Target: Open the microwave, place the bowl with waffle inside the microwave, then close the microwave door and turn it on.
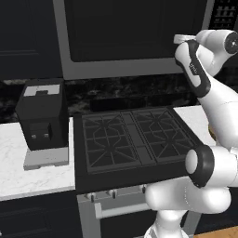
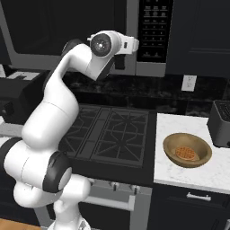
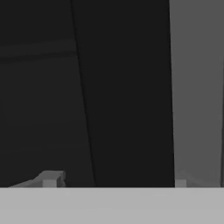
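Nearest you: two light grey finger tips [image 3: 53, 178], spread apart astride the microwave door's dark vertical handle bar [image 3: 129, 96], gripping nothing yet. Round light-brown wooden bowl [image 2: 187, 149] holding the orange-brown waffle [image 2: 184, 152] sits on your white marble counter [image 2: 215, 170], right of the black stovetop [image 2: 108, 132].

Glossy white rounded arm [image 2: 49, 117] segments with dark joint bands

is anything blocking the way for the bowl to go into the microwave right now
Yes: the microwave door is shut, closing off the microwave cavity. The bowl with the waffle sits on the counter right of the stove; nothing visible stands along the path up to the door.
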Robot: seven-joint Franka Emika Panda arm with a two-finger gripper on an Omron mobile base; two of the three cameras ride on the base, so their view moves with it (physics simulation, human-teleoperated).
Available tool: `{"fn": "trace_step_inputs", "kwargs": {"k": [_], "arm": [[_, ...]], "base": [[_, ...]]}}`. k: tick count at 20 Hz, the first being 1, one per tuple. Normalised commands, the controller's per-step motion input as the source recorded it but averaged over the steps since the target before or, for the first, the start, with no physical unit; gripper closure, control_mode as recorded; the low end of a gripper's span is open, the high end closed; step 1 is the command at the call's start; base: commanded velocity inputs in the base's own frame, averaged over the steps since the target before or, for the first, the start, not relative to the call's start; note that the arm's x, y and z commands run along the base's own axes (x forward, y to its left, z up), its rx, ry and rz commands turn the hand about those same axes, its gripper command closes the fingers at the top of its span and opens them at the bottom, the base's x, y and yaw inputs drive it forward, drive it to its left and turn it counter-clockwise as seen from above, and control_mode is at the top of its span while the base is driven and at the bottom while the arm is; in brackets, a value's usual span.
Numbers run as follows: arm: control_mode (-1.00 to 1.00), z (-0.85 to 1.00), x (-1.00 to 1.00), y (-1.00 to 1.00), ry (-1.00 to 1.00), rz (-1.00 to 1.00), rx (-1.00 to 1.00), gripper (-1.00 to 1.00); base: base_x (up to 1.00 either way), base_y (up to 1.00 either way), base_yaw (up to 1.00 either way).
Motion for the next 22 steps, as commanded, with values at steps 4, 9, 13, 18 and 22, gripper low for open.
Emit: {"fn": "trace_step_inputs", "kwargs": {"k": [4,9,13,18,22], "arm": [[-1.00,0.00,0.00,0.00,0.00,0.00,0.00,1.00],[-1.00,0.00,-0.08,0.00,0.00,0.00,0.00,1.00],[-1.00,0.00,-0.71,0.00,0.00,0.00,0.00,1.00],[-1.00,-0.01,-1.00,0.00,0.00,-0.07,0.00,1.00],[-1.00,0.00,-1.00,0.00,0.01,-0.07,0.00,1.00]], "base": [[0.00,0.00,0.00],[0.00,0.00,0.00],[0.00,0.00,0.00],[0.00,0.00,0.00],[0.00,0.00,0.00]]}}
